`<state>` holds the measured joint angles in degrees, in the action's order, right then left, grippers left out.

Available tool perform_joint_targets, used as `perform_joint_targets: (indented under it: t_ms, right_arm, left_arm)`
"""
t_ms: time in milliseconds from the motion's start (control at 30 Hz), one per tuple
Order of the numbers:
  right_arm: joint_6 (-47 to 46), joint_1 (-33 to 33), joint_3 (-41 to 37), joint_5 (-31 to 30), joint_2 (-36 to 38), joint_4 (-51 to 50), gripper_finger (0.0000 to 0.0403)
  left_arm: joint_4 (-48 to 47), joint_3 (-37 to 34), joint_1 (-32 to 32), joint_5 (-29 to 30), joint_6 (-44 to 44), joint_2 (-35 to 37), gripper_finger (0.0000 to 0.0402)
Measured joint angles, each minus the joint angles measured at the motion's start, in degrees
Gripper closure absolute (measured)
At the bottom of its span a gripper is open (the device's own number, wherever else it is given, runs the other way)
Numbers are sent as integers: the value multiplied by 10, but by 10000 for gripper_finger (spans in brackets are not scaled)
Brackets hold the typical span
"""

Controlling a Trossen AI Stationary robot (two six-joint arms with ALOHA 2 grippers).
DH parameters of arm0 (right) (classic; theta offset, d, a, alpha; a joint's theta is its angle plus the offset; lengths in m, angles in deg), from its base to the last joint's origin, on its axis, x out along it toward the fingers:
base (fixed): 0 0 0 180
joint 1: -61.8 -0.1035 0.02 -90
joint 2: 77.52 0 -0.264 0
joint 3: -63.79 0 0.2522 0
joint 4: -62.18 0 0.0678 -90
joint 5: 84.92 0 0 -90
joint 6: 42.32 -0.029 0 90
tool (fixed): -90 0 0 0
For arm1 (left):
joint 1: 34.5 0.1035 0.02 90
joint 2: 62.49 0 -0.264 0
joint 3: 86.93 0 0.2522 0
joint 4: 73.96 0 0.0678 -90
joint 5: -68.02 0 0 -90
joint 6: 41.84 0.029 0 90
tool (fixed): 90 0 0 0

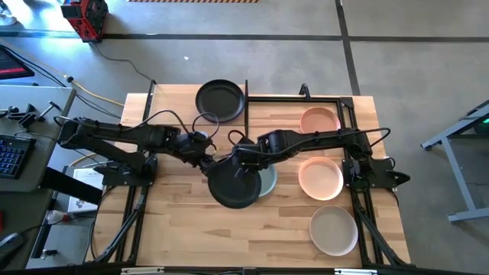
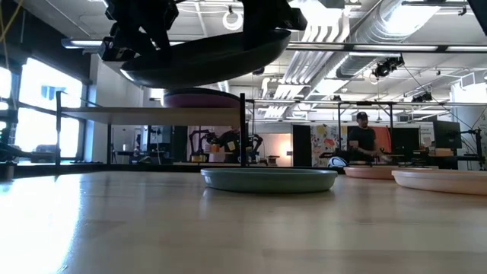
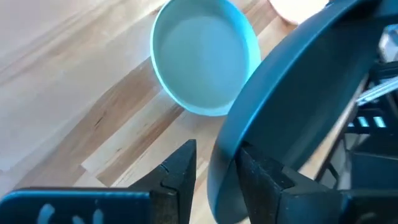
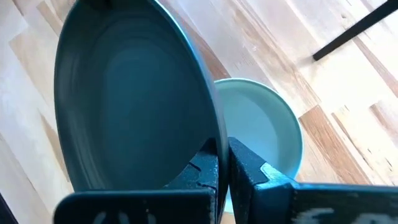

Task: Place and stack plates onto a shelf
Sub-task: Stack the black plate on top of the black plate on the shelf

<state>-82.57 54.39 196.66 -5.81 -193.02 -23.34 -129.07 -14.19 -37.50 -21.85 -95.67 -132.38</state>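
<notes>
A dark grey plate (image 1: 233,187) (image 2: 205,57) hangs in the air at the table's middle, partly over a sage green plate (image 1: 269,183) (image 2: 268,179) that lies flat on the tabletop. My right gripper (image 1: 243,159) (image 4: 222,158) is shut on the far rim of the dark grey plate (image 4: 130,99). My left gripper (image 1: 208,162) (image 3: 214,171) is open. Its fingers stand on either side of the rim of the same plate (image 3: 292,93) at its far left, and I cannot tell whether they touch it. The shelf (image 2: 144,113) (image 1: 172,107) stands far left, carrying a black plate (image 1: 220,99). My right gripper pinches the dark grey plate's rim (image 4: 214,140) between its two fingers, one on the inner face and one on the underside. It comes in steeply downward from the table's right. The plate is lifted clear, close to level, above the sage green plate.
Two peach plates (image 1: 318,121) (image 1: 320,177) and a beige plate (image 1: 333,229) lie on the table's right half. A purple plate (image 2: 202,97) shows on the shelf in the low view. Thin black posts (image 2: 242,129) stand at the shelf's corners. Bare wood lies near left.
</notes>
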Motion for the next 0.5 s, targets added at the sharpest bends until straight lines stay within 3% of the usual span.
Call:
perform_joint_targets:
  t_ms: [500]
  right_arm:
    - [46, 43, 1, 35, 0, 11, 402]
  left_arm:
    - [20, 0, 27, 24, 34, 138, 298]
